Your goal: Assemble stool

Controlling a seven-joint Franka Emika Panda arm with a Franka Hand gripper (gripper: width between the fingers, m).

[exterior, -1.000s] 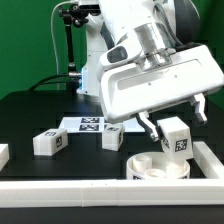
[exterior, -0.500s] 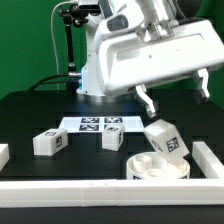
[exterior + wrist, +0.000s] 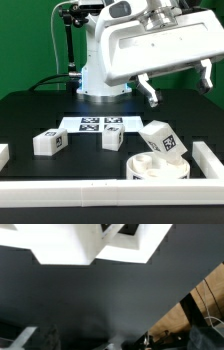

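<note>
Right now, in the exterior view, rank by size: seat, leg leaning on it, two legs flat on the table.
1. seat
2. leaning leg, though nearer the camera
3. central leg and leg at the exterior view's left look alike

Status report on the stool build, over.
Hand open, empty, up off the table. White plastic block leg tilted on the white round disc seat, not upright. Nothing in the way.
</note>
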